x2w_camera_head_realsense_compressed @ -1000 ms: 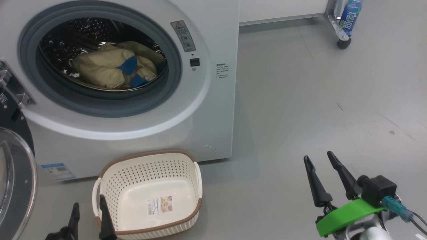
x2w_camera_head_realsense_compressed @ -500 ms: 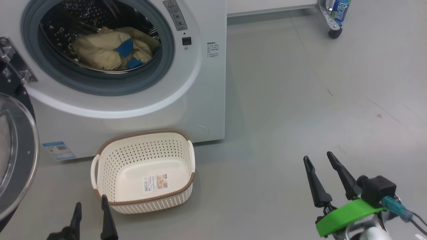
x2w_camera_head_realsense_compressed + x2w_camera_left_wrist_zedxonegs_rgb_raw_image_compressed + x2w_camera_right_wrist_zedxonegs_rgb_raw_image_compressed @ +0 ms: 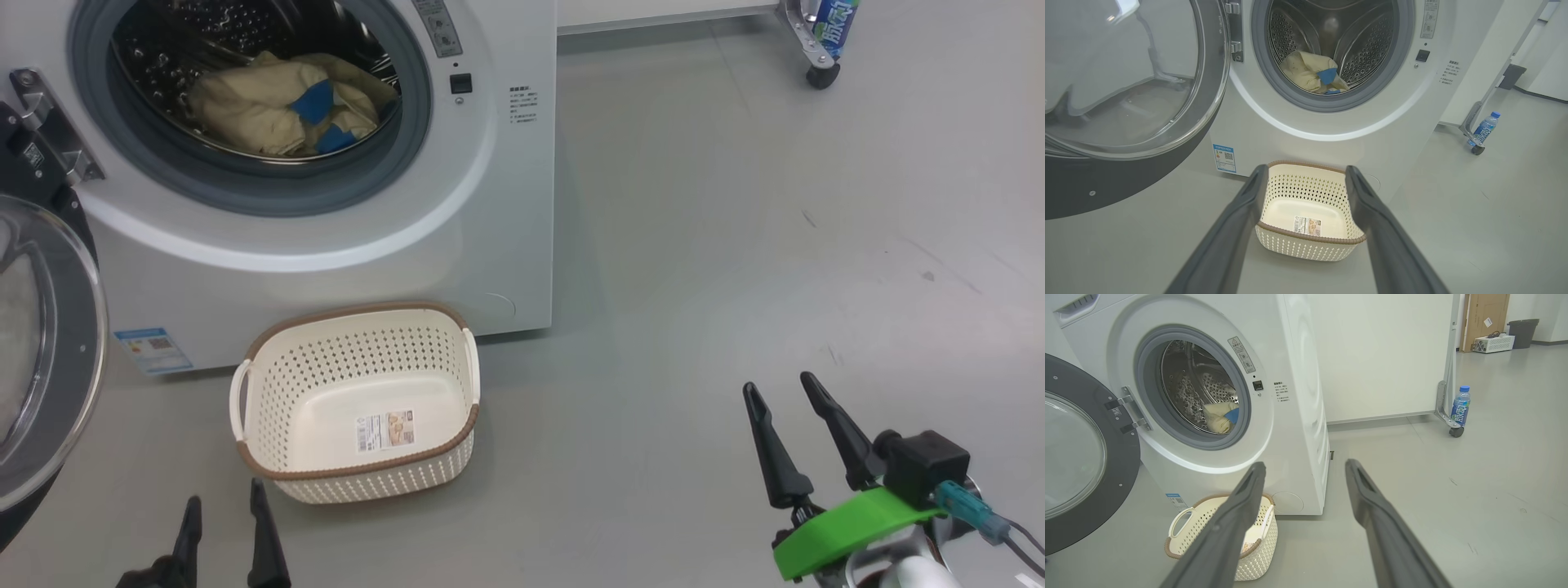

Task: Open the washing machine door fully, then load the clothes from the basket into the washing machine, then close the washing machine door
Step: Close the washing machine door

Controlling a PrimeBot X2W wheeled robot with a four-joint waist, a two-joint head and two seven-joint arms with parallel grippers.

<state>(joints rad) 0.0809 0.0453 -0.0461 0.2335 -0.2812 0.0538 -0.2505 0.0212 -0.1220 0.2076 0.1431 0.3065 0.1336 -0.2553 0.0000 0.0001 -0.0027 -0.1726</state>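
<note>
The white washing machine stands with its door swung wide open to the left on its metal hinge. Cream-yellow clothes with blue patches lie inside the steel drum, also seen as clothes in the left wrist view. The cream basket sits on the floor before the machine, holding nothing but a label. My left gripper is open, low at the bottom left, just short of the basket. My right gripper is open over bare floor at the lower right.
A blue water bottle stands beside a wheeled metal frame at the far right. Grey floor spreads to the right of the machine. A white wall panel runs behind it.
I have rolled back from the machine, so the machine and basket sit higher in the picture. Both grippers keep their places in the head view and stay open.
</note>
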